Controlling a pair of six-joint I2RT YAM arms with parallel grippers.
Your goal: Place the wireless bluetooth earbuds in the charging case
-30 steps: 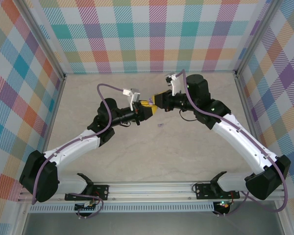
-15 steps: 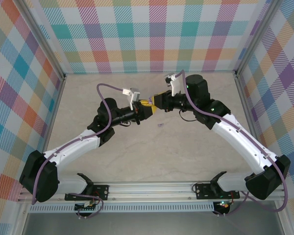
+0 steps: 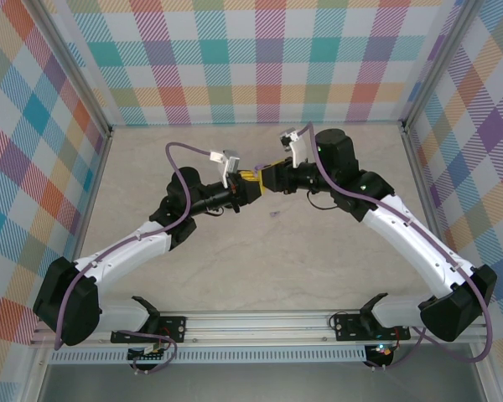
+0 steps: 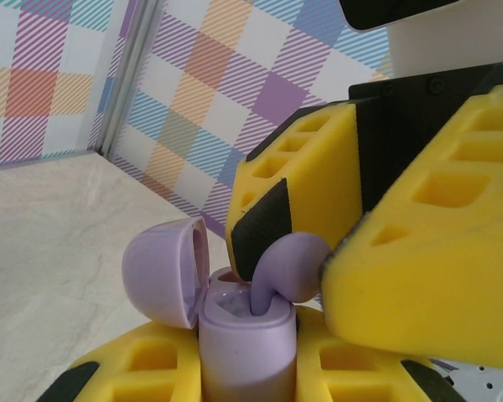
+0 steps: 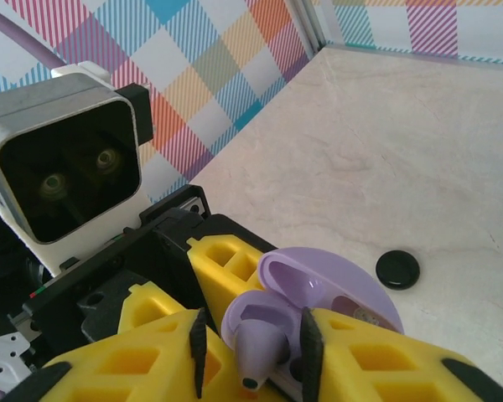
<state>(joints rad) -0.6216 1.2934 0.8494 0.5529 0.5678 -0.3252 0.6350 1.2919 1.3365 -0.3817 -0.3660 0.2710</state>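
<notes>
Left wrist view, nearest first: my left gripper (image 4: 247,373) is clamping the lavender charging case (image 4: 247,347) by its lower body, one yellow finger on each side, so the case is standing upright with its mouth up. Hinged at the case's left side, the lid (image 4: 163,272) is standing open. Directly above the case's mouth, the lavender earbud (image 4: 289,268) is hanging with its stem dipping into the well and its bulbous head not yet seated. My right gripper (image 4: 306,264) is reaching in from above the case, its fingers flanking that head. I cannot tell whether the pads are pressing it or standing just off it. In the right wrist view the earbud is showing between those black pads, with the open lid just behind it. Beyond the case and well apart from it, a small black round piece (image 5: 398,270) is lying on the pale table (image 5: 419,151); it is too small to identify.

I am judging the earbud to be very light, hard-shelled and smooth, so it is likely to squirt from foam pads under a hard squeeze. The best hold is across the widest part of the rounded head, leaving the stem free to find the well. The case seems light too, and its hinge delicate, so I am gripping the body and not the lid.
</notes>
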